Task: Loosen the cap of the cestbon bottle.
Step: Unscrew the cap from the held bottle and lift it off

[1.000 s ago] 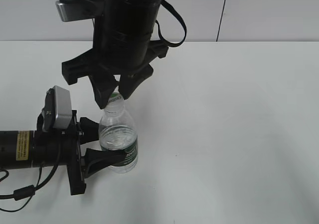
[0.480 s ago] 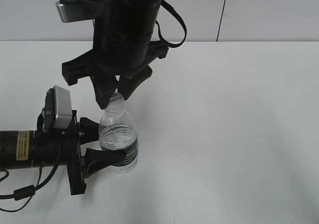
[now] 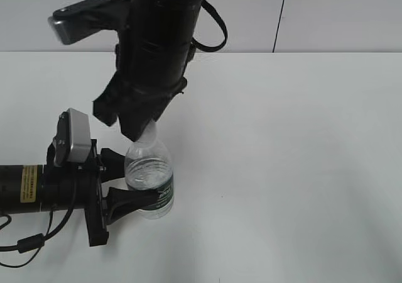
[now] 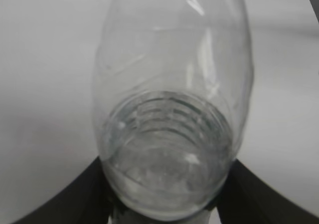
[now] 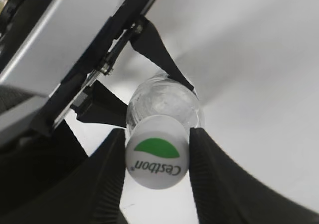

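Bottle (image 3: 149,181) upright on table (image 3: 301,170), left hand (image 3: 116,185) around its body, right hand (image 5: 157,157) above on cap (image 5: 156,159).

The cap (image 5: 157,158) carries dark lettering reading "Cestbon" under a green half-circle. The bottle's dark green label (image 3: 164,195) has white lettering, too small to read. A yellow sticker (image 3: 29,184) on the left arm is likewise unreadable.

1 cestbon bottle (image 3: 149,181), 1 cap (image 5: 157,158), 2 grippers: left gripper (image 3: 116,182), right gripper (image 5: 156,157), 1 table (image 3: 301,170).
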Available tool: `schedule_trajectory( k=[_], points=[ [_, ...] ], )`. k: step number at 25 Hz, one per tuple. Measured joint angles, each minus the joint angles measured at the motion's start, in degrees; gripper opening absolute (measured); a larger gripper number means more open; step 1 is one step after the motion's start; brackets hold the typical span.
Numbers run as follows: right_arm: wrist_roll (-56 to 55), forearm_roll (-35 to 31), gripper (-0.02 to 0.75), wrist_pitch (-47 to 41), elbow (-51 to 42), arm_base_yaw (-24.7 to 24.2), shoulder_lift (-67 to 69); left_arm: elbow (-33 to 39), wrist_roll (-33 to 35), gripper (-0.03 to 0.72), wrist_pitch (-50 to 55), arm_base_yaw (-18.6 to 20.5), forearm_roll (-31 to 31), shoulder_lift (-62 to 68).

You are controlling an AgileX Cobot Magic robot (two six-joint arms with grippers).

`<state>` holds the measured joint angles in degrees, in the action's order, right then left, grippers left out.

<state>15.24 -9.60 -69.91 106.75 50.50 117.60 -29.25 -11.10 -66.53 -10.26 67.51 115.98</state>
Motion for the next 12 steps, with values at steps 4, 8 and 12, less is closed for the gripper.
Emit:
schedule_trajectory(
  k=[4, 8, 12],
  points=[
    [18.52, 0.0, 0.305, 0.0, 0.0, 0.0, 0.0, 0.0, 0.0, 0.363, 0.05, 0.0, 0.02, 0.0],
    [34.24, 0.0, 0.305, 0.0, 0.06, 0.0, 0.0, 0.0, 0.0, 0.363, 0.05, 0.0, 0.02, 0.0],
    [45.81, 0.57, 0.302, 0.0, 0.06, 0.19, -0.13, 0.0, -0.02, 0.363, 0.05, 0.0, 0.02, 0.0]
  ],
)
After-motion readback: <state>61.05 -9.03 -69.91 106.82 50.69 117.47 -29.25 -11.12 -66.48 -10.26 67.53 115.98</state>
